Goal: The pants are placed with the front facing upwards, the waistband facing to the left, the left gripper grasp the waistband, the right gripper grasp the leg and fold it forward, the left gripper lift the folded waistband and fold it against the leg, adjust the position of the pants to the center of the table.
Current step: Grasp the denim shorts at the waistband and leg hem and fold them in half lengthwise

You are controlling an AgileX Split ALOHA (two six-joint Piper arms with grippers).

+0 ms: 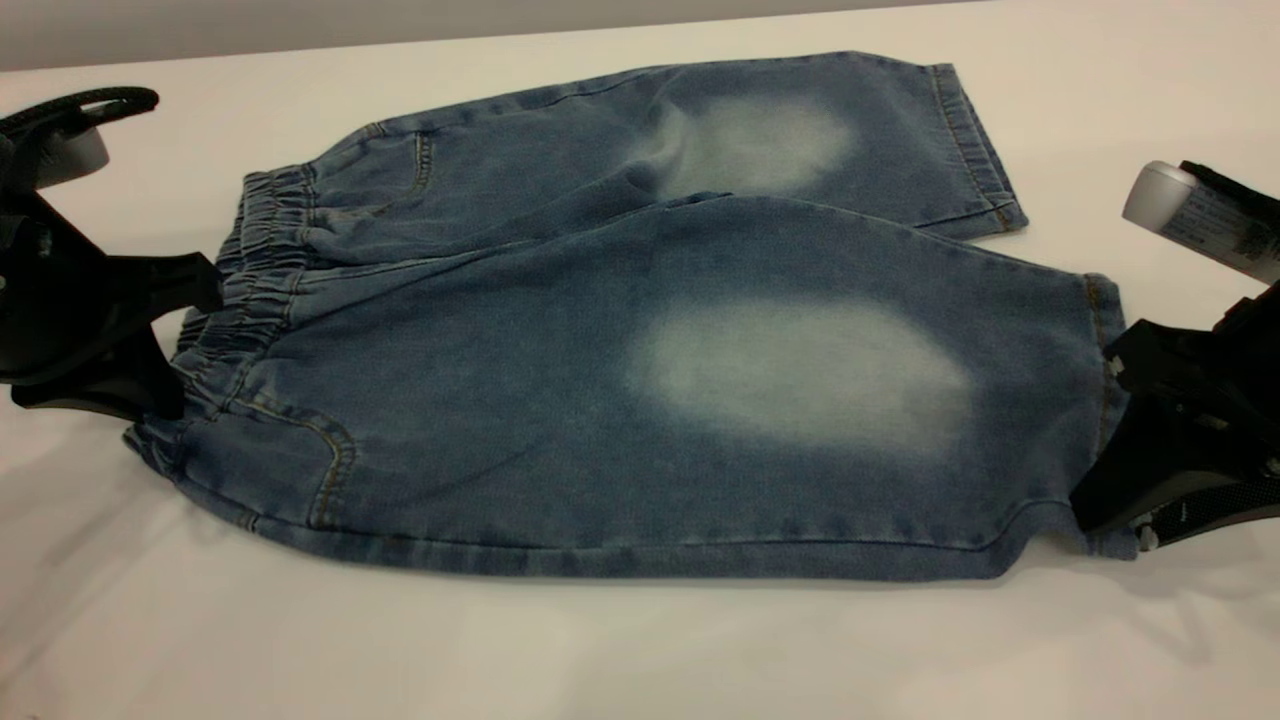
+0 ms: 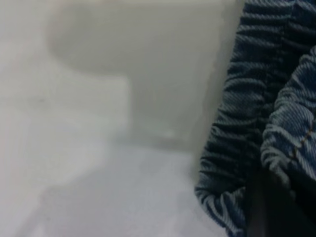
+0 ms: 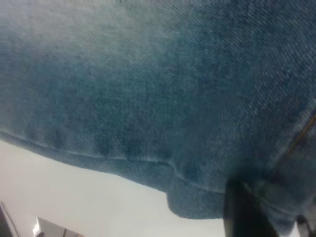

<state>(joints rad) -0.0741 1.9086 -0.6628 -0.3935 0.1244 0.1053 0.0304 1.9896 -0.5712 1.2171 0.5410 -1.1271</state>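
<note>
The blue denim pants (image 1: 620, 330) lie flat on the white table (image 1: 640, 650), front up, with two pale faded ovals showing. The ruffled waistband (image 1: 255, 250) points left and the leg hems point right. My left gripper (image 1: 190, 345) is at the near half of the waistband (image 2: 247, 123), touching the gathered denim. My right gripper (image 1: 1095, 440) is at the hem of the near leg (image 1: 800, 400), closing on its lower corner. In the right wrist view the hem (image 3: 197, 197) runs between the dark fingers (image 3: 242, 212). The far leg (image 1: 800, 130) lies free.
Bare white tabletop stretches in front of the pants and behind them (image 1: 300, 90). A grey wall strip (image 1: 300, 25) marks the table's far edge. The right arm's body with a white labelled cylinder (image 1: 1200, 220) hangs beside the far leg's hem.
</note>
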